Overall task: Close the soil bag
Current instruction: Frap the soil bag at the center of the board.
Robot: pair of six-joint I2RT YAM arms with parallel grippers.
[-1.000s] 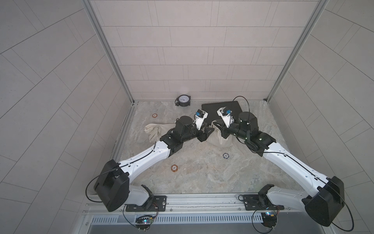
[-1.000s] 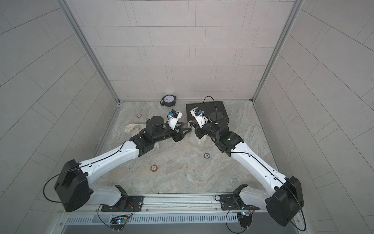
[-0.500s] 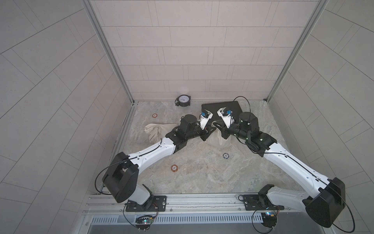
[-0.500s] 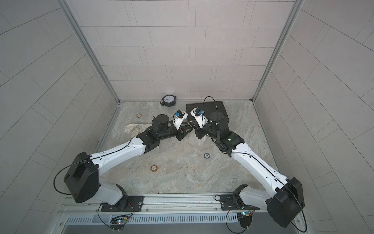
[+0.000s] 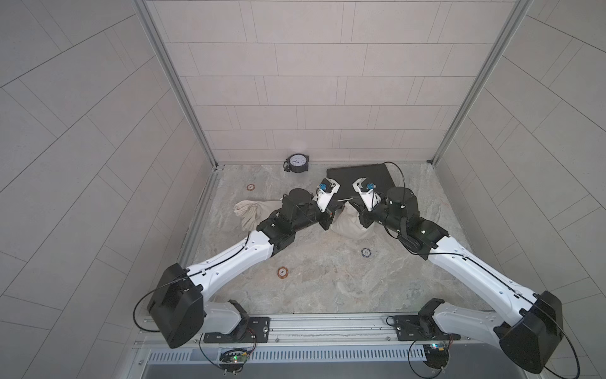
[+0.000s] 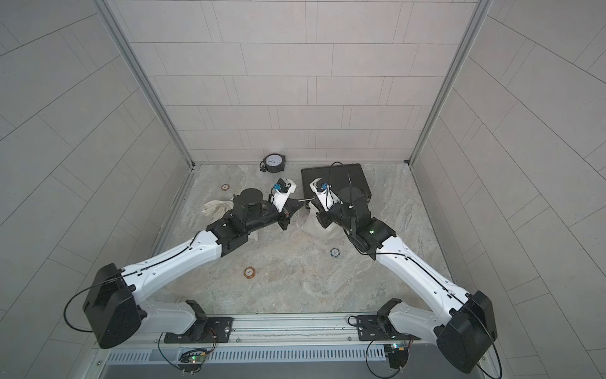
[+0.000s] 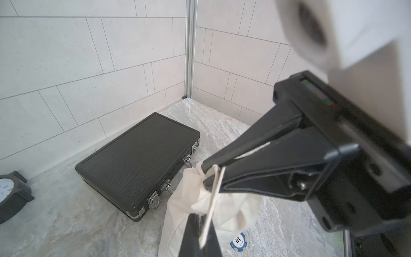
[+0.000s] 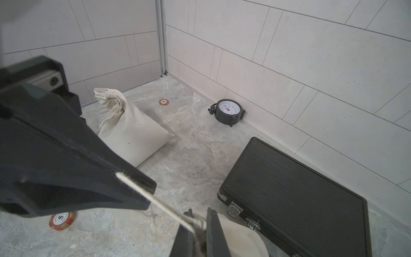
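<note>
The soil bag (image 5: 347,226) (image 6: 319,228), a cream cloth sack, sits on the stone floor between my two arms, its neck partly hidden under them. Its white drawstring (image 8: 155,200) (image 7: 212,200) runs taut from one gripper to the other. My left gripper (image 7: 200,235) (image 5: 340,206) is shut on one end of the cord. My right gripper (image 8: 198,229) (image 5: 351,203) is shut on the cord at the bag's gathered neck. The fingertips of both nearly meet above the bag in both top views.
A second cream bag (image 8: 131,131) (image 5: 249,213) with a tied neck lies to the left. A black ribbed case (image 5: 360,175) (image 7: 138,164) lies just behind the soil bag. A small clock (image 5: 296,163) stands at the back wall. Poker chips (image 5: 282,272) (image 5: 366,252) lie on the floor.
My left gripper was already beside the right gripper and has shut on the drawstring. The right arm has stayed in place, still shut.
</note>
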